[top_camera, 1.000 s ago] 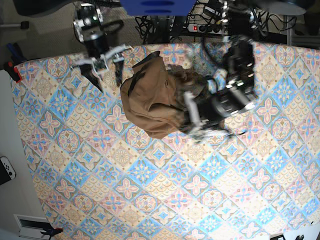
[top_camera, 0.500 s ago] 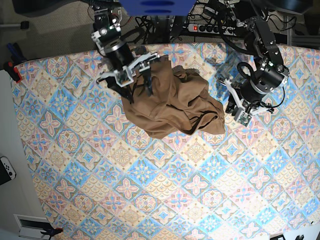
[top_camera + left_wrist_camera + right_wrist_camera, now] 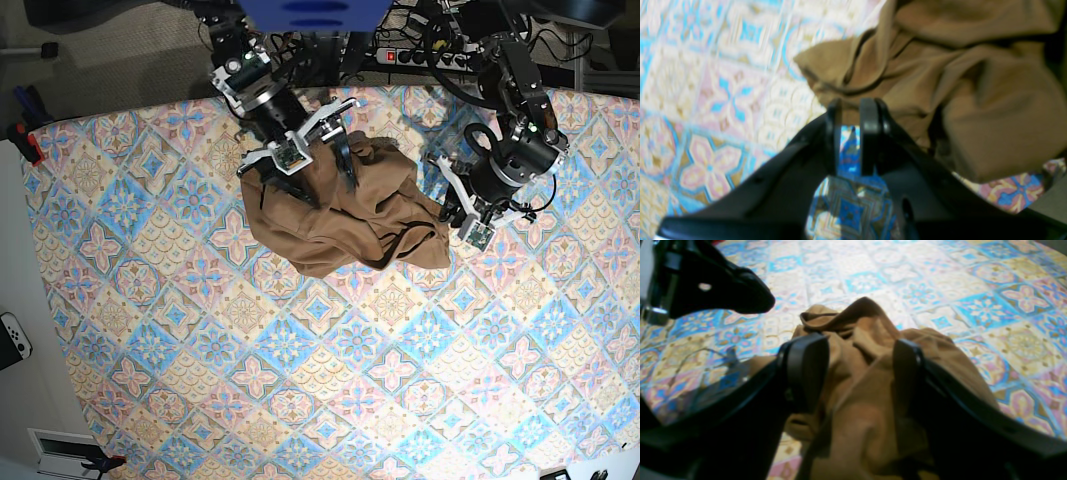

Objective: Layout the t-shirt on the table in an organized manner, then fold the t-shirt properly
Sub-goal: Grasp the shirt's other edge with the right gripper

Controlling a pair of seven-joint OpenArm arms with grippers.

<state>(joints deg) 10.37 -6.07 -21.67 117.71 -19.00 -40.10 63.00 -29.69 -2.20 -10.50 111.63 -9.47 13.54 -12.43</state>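
The tan-brown t-shirt lies crumpled on the back middle of the table. My right gripper hovers over the shirt's back left part. In the right wrist view it stands open, its fingers straddling a raised fold of the t-shirt. My left gripper sits at the shirt's right edge. In the left wrist view it shows only a narrow slit between the fingers, with bare tabletop in it. The t-shirt lies just past the tips.
A power strip and cables run along the table's back edge. A white controller lies off the left side, and a red clamp grips the left back corner. The left arm's black body shows at the top left of the right wrist view.
My right arm swung from the back left corner over onto the shirt. My left arm drew back off the shirt to its right edge. The shirt reaches about as far right as before.
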